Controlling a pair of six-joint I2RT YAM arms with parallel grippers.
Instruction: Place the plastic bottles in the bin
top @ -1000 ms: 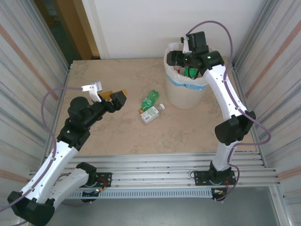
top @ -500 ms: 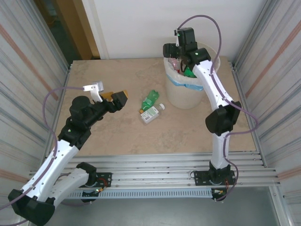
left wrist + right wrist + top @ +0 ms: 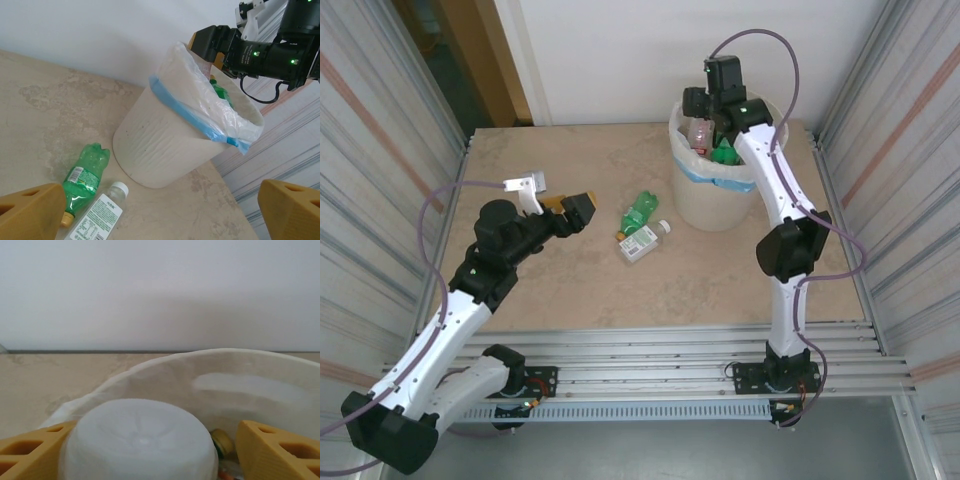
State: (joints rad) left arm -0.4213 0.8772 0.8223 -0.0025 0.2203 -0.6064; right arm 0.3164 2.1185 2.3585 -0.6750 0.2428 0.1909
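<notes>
The right gripper [image 3: 157,450] hangs over the mouth of the bin [image 3: 715,205], its jaws partly spread. Between its yellow fingers [image 3: 30,450] sits the rounded end of a pale bottle [image 3: 137,440]. The bottle lies close against the finger on the left of the wrist view. On the other side a gap separates it from the second finger, and a small yellow cap [image 3: 221,441] shows through that gap down in the bin. The bottle is therefore not clamped from both sides, and it cannot be told whether the nearer finger actually touches it. From above, this bottle stands upright inside the bin just below the gripper, with a dark green bottle [image 3: 725,152] beside it among the contents. The bin stands right of the table's centre, near the back wall. It is lined with a translucent bag [image 3: 220,112] whose blue edge folds over the rim.

The left gripper [image 3: 552,200] hovers above the left half of the table, well apart from the bin. Its jaws are spread wide, with nothing between them and nothing touched. It points toward the bin and the two bottles lying on the table. These are a light green bottle [image 3: 82,180] on its side with an orange cap, and a clear bottle [image 3: 100,215] with a white cap and a pale label. They touch or nearly touch each other, between the left gripper and the bin, just beside the bin's base
</notes>
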